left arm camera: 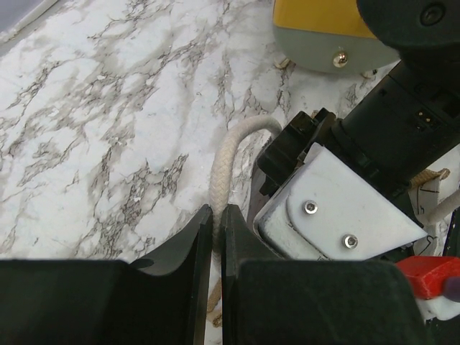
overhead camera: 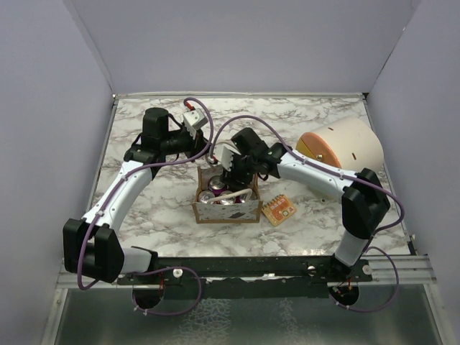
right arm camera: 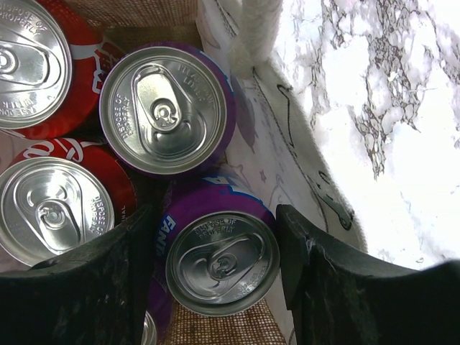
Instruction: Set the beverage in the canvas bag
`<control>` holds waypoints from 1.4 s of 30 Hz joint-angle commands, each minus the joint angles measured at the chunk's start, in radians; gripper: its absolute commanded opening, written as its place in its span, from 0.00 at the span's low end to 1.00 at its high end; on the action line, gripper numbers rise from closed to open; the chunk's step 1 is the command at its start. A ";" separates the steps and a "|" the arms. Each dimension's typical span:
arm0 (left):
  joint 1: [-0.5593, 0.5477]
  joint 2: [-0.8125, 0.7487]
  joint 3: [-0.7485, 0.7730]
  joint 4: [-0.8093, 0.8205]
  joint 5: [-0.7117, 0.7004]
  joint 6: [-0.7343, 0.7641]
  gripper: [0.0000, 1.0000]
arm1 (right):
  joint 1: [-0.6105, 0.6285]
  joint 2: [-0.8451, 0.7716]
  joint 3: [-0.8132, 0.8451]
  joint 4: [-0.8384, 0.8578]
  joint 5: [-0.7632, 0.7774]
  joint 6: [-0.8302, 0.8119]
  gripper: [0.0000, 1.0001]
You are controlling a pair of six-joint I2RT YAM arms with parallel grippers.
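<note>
Top: canvas bag (overhead camera: 226, 210) mid worktop (overhead camera: 316, 233), both arms reaching over it. Left wrist: left tool (left arm camera: 216, 212) clenched on white rope handle (left arm camera: 228, 154). Right wrist: right tool (right arm camera: 215, 215) grasping purple can (right arm camera: 223, 266), upright inside bag beside second purple can (right arm camera: 164, 108) and red cans (right arm camera: 50, 208).

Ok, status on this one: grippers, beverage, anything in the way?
Left gripper shut on rope handle. Right gripper shut on purple can, inside canvas bag. Other cans crowd alongside.
</note>
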 commanded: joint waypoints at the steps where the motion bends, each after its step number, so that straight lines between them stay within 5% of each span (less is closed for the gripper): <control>1: -0.006 -0.020 -0.007 0.020 0.035 0.013 0.00 | 0.006 0.023 -0.020 0.061 0.007 0.012 0.24; 20: -0.005 -0.027 -0.013 0.019 0.033 0.023 0.00 | 0.008 -0.028 0.016 0.047 -0.006 0.012 0.85; 42: 0.021 -0.043 0.015 0.026 0.108 0.029 0.00 | -0.012 -0.178 -0.092 0.119 -0.009 0.023 0.86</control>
